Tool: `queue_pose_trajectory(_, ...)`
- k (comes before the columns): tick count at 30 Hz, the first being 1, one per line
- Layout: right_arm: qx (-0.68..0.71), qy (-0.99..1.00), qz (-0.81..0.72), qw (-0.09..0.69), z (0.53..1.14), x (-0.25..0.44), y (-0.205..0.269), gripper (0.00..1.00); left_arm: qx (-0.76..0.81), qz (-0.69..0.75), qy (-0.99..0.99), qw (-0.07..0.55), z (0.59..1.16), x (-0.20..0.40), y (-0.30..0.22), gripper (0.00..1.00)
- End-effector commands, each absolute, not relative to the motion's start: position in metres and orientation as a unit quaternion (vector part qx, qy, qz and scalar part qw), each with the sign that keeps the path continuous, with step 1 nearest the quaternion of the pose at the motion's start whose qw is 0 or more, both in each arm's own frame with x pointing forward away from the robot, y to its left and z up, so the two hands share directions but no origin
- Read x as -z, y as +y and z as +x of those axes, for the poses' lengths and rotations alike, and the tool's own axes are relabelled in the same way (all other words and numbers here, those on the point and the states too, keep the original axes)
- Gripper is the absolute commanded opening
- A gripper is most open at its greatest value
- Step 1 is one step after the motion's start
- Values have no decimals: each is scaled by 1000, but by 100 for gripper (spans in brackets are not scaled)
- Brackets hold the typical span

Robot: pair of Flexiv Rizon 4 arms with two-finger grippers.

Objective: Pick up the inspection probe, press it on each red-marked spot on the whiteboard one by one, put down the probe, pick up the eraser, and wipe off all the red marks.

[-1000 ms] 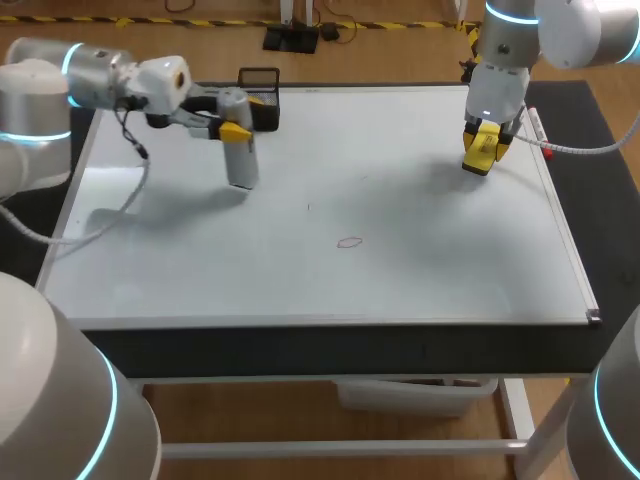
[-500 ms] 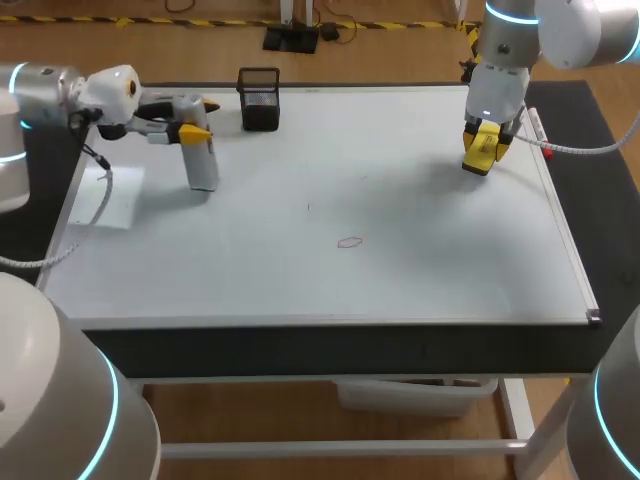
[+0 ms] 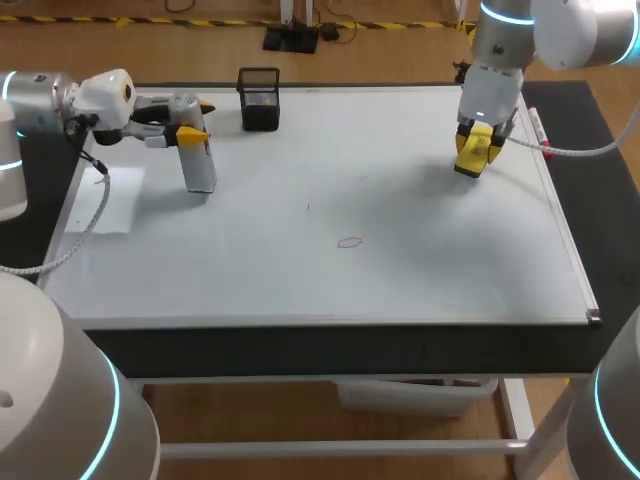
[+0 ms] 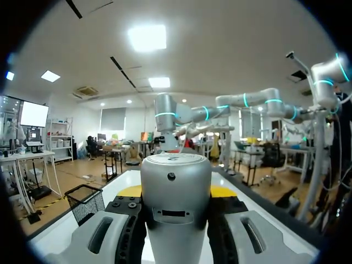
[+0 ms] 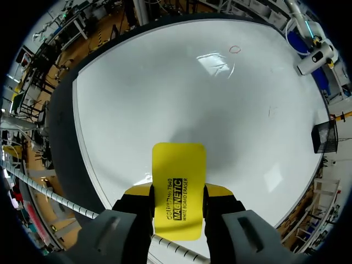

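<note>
The whiteboard (image 3: 420, 270) covers the table. A faint red ring mark (image 3: 349, 242) lies near its middle, and it shows ahead of the right gripper as a mark (image 5: 235, 49). My left gripper (image 3: 190, 135) is over the board's far left, shut on the silver-grey probe (image 3: 199, 165), which hangs upright with its lower end close to the board. In the left wrist view the probe (image 4: 176, 181) fills the gap between the fingers of the gripper (image 4: 176, 193). My right gripper (image 3: 474, 150) hangs above the far right, shut on the yellow eraser (image 5: 177, 187).
A black mesh cup (image 3: 259, 98) stands at the board's far edge, just right of the probe. A marker (image 3: 537, 125) lies along the right frame. A tiny dark speck (image 3: 308, 208) is on the board above the red mark.
My left arm has carried the probe left, from beside the mesh cup to the far left. My right gripper has shifted slightly left with the eraser.
</note>
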State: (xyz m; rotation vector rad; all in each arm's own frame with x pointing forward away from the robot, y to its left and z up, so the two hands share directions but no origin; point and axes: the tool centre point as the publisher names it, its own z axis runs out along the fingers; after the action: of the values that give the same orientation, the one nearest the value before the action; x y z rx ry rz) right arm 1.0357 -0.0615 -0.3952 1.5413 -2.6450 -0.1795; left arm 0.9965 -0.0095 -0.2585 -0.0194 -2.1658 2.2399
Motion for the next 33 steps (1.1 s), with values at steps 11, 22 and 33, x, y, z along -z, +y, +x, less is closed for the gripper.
queue_pose_trajectory(11,52,-852,519,41,989,389,22,0,-718,-2,-696,7,993,256,-11,0)
queue_pose_trajectory(22,46,-839,539,46,947,395,87,0,-718,-2,-696,7,993,256,-11,0)
queue_pose_trajectory(33,38,-814,578,51,914,397,125,0,-718,-2,-696,7,993,256,-11,0)
